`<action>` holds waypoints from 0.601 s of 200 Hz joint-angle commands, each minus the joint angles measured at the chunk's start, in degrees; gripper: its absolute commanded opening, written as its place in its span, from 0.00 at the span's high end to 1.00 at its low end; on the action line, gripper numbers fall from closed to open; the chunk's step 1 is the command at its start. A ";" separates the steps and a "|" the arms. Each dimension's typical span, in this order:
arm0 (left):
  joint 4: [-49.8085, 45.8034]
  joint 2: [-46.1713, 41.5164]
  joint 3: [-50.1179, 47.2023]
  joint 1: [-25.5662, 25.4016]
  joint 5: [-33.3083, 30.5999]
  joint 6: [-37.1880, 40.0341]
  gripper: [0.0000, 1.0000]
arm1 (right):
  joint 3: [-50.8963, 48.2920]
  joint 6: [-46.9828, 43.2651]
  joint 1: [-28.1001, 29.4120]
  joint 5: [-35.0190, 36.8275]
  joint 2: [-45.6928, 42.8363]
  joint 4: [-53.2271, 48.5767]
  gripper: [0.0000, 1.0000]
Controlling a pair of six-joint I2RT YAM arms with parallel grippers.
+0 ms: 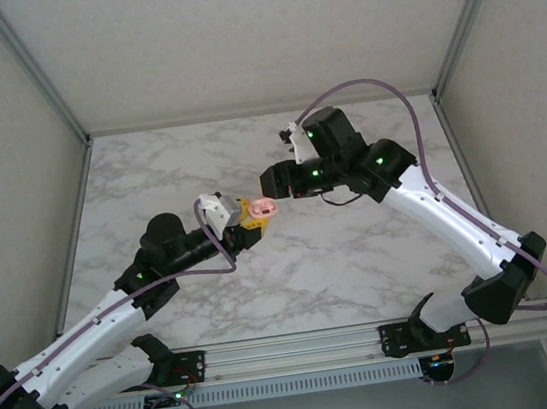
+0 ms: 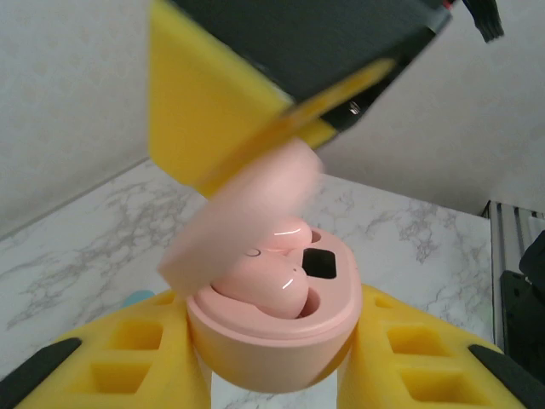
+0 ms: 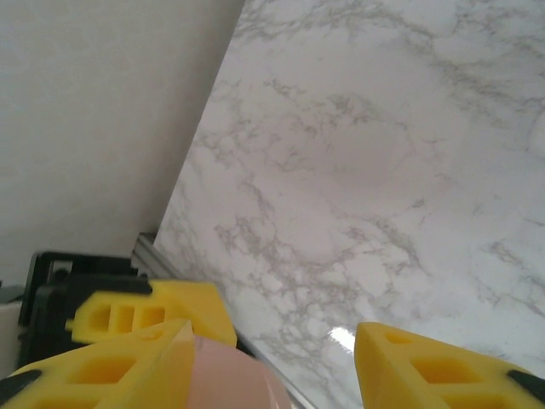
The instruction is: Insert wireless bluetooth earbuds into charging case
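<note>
The pink charging case [image 2: 272, 354] hangs above the table with my left gripper [image 2: 272, 341] shut on its body, one yellow finger on each side. Its lid [image 2: 247, 213] stands tilted open. Two salmon-pink earbuds [image 2: 266, 285] sit in the case's wells beside a small dark window. From above, a yellow finger [image 2: 204, 111] of my right gripper rests against the lid. In the right wrist view my right gripper [image 3: 272, 334] is open, with the pink lid [image 3: 226, 379] lying against its left finger alone. In the top view, the case [image 1: 263, 207] sits where both grippers meet over mid-table.
The marble table [image 1: 361, 253] stretches below both arms. A small teal patch [image 2: 140, 298] peeks out on the table just left of my left finger. The metal rail [image 1: 292, 348] runs along the near edge, and grey walls stand close on the left, back and right.
</note>
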 commanded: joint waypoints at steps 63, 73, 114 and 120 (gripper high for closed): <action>7.81 0.67 1.11 -0.46 0.72 -3.58 0.69 | -19.17 18.73 -7.78 -26.80 -9.38 28.56 0.38; 8.27 1.21 1.48 -0.46 1.03 -3.93 0.69 | -19.62 20.29 -7.78 -28.47 -8.85 30.26 0.38; 10.21 2.98 2.15 -0.46 0.84 -4.33 0.69 | -21.55 25.57 -7.77 -32.46 -7.37 36.62 0.41; 10.32 3.17 2.21 -0.46 0.73 -4.33 0.69 | -21.69 25.73 -7.78 -32.83 -7.16 36.71 0.42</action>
